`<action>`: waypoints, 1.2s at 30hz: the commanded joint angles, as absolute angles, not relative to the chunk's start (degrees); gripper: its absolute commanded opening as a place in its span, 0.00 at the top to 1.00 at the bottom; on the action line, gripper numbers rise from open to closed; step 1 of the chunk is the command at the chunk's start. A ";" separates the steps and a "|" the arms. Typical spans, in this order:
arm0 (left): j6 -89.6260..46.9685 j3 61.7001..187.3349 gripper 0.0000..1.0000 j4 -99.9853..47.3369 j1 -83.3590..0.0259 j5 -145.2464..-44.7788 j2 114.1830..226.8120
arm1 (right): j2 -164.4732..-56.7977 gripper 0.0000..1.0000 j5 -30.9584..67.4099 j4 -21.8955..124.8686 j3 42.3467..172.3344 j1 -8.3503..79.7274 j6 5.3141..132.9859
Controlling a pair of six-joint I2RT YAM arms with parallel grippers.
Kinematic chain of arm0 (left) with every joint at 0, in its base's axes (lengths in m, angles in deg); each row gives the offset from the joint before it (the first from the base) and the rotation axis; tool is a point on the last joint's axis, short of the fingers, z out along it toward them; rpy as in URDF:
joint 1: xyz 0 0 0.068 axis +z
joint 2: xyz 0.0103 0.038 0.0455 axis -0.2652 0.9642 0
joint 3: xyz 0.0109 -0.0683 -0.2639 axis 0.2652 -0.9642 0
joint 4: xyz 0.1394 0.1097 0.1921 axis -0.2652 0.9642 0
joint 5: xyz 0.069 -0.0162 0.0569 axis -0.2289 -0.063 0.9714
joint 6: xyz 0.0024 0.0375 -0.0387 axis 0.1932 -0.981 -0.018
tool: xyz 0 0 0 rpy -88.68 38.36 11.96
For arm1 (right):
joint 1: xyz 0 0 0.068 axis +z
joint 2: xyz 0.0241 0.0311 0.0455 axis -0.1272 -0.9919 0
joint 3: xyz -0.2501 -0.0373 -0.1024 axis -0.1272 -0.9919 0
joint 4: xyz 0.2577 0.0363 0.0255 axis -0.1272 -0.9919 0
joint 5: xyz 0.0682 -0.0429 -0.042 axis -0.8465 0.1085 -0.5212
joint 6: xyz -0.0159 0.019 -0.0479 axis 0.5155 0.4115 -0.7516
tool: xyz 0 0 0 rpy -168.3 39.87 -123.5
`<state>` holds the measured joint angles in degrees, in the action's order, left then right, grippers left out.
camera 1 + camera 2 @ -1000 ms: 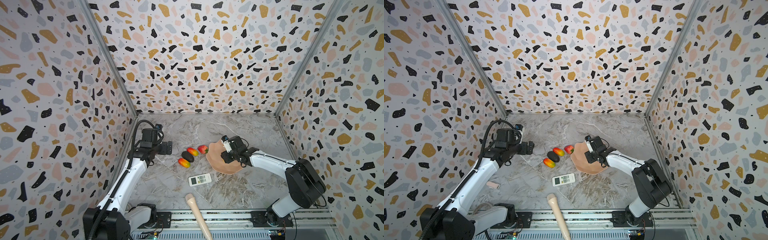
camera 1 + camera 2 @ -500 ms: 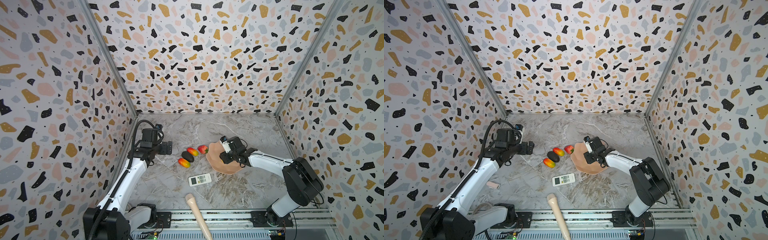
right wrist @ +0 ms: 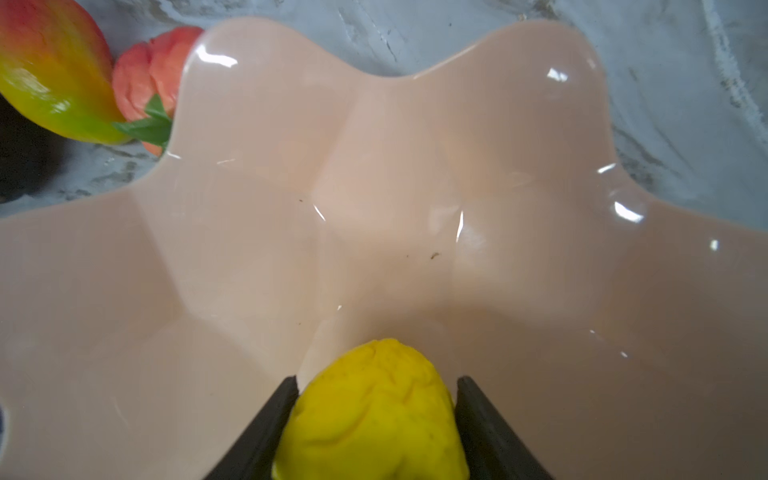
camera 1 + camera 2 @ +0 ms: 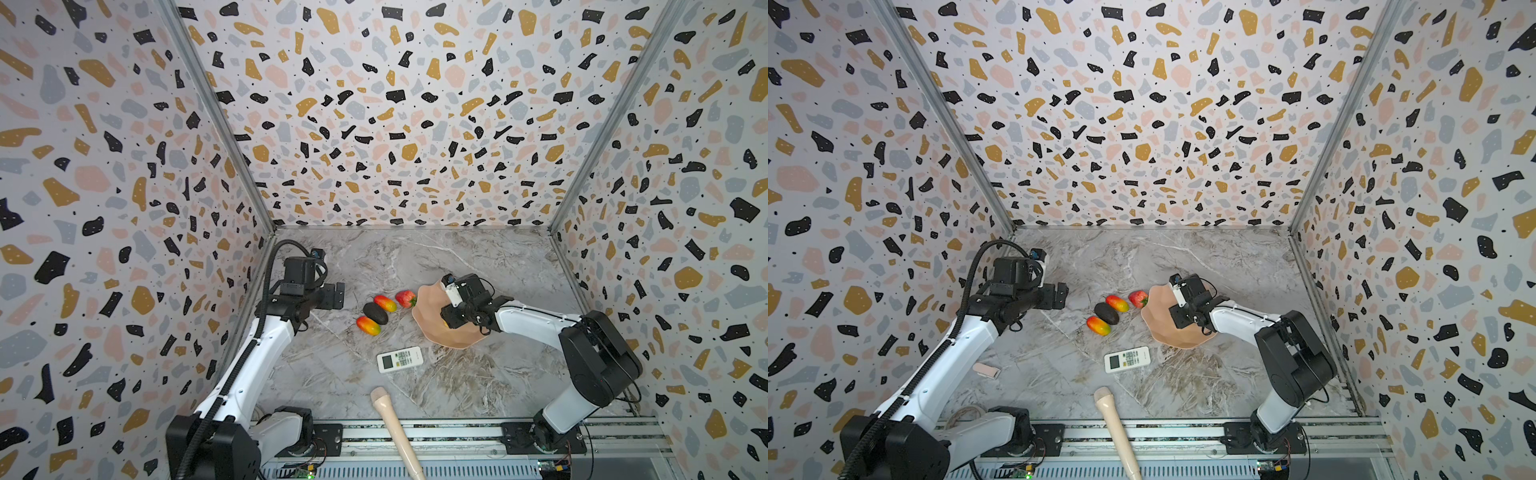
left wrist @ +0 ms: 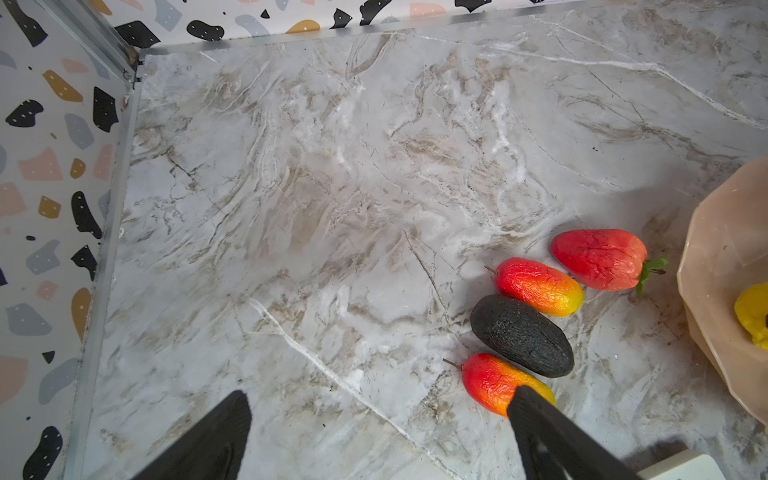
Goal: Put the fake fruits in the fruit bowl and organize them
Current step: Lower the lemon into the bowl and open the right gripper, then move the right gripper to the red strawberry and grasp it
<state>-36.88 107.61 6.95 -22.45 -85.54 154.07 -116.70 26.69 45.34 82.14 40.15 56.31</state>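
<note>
Bumpy yellow citrus [image 3: 370,415] hangs clamped in the right gripper [image 3: 376,382], glossy pale-pink scalloped bowl [image 3: 415,187] just beneath, likely so release won't send it rolling; left gripper [image 5: 380,395] hovers wide open, red-yellow mango [image 5: 490,380] ahead.

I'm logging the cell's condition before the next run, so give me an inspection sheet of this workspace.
Surface: marble tabletop, no spills seen.
Job's things: fruit bowl on the tabletop; yellow citrus held inside its rim; mangoes, avocado and strawberry lying beside the bowl.
Clutter: remote control, beige stick, small beige tab.
Grippers: right gripper shut on the citrus; left gripper open, empty.
Cables: black cable conduit along the left arm, untangled.
Surroundings: terrazzo-patterned walls, base rail in front.
</note>
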 commanded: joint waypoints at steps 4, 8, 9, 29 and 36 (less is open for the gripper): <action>-37.40 107.10 0.00 6.17 -22.07 -85.14 153.49 | -116.53 0.41 26.08 45.55 82.16 39.93 56.06; -37.33 107.10 0.00 6.24 -22.08 -85.11 153.39 | -115.96 0.25 26.66 44.50 82.29 39.93 55.93; -37.39 107.10 0.00 6.25 -22.06 -85.11 153.39 | -115.74 0.21 27.06 43.99 82.50 39.91 55.82; -37.44 107.14 0.00 6.25 -22.10 -85.40 153.13 | -122.17 0.01 27.40 28.34 112.97 46.83 43.86; -37.41 107.05 0.01 6.25 -22.06 -85.29 152.62 | -137.35 0.00 20.61 10.06 135.47 47.91 28.15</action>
